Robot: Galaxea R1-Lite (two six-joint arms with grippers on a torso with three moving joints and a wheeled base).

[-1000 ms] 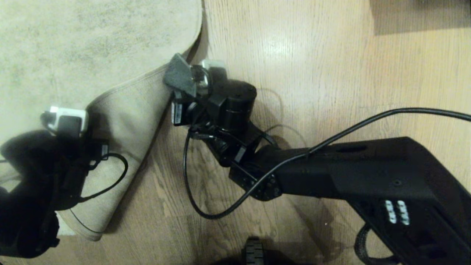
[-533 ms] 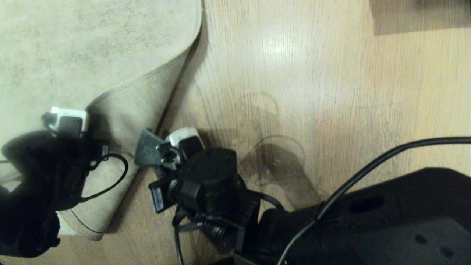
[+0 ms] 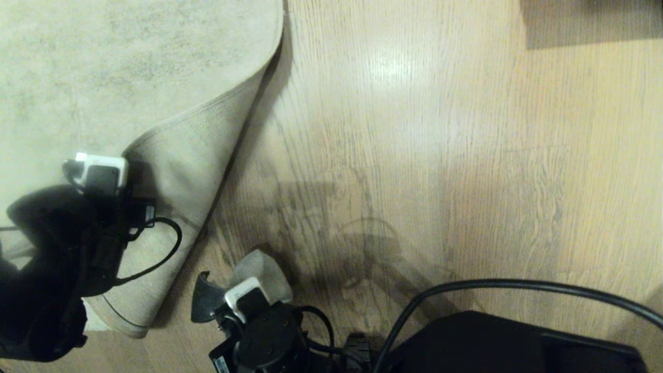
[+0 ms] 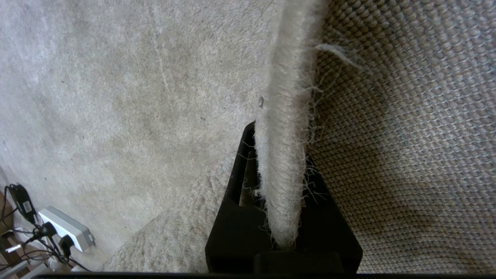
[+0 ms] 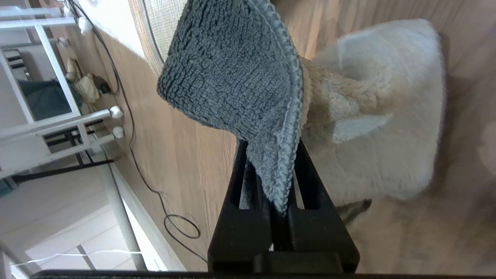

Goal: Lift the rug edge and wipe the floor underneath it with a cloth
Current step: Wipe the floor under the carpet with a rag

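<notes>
Rug edge [image 4: 285, 128] pinched upright in left tool [image 4: 277, 201]; right tool [image 5: 283, 211], low near the base, clamped on cloth [image 5: 240, 85].

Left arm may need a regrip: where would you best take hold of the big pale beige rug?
On the bound rug edge near the folded-back corner, where the left gripper is clamped. Come from the bare floor side: that edge is raised, woven backing up, thin enough to pinch.

rug edge [image 3: 176, 155] folded back at left, floor [image 3: 414, 129] right, cloth [image 3: 264, 269] held in right gripper
</notes>
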